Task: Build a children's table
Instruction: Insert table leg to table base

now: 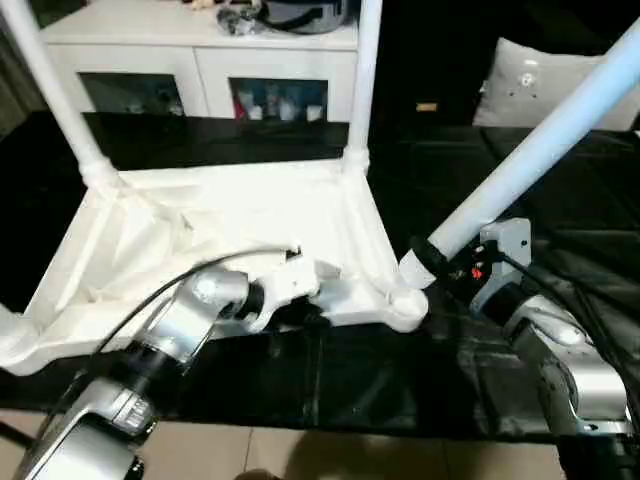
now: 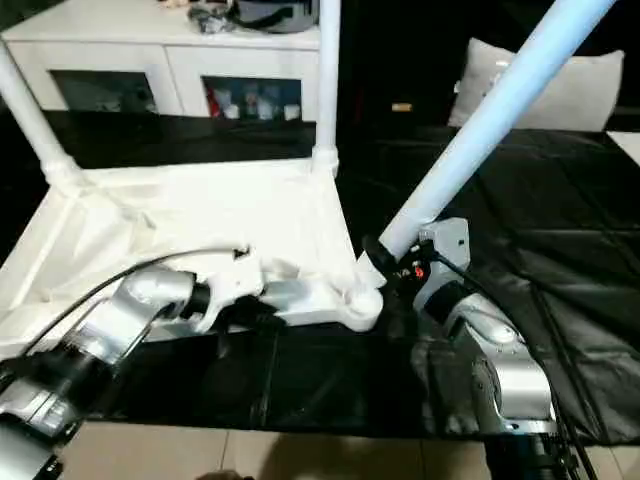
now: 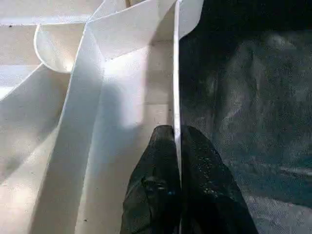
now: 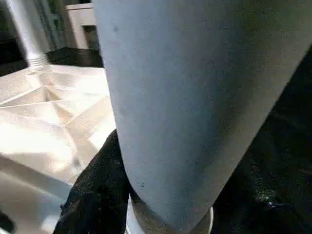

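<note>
I see the children's table (image 1: 230, 225) lying upside down on the black worktop (image 1: 330, 380), ribbed underside up, two legs already standing at its far corners. My left end effector (image 3: 176, 146) is clenched on the thin near edge wall — I judge that is to pin the top steady. At the near right corner socket (image 1: 405, 300), my right end effector (image 2: 385, 262) grasps the fourth leg (image 1: 540, 150), tilted away to the right, its base just at the socket — not yet seated.
</note>
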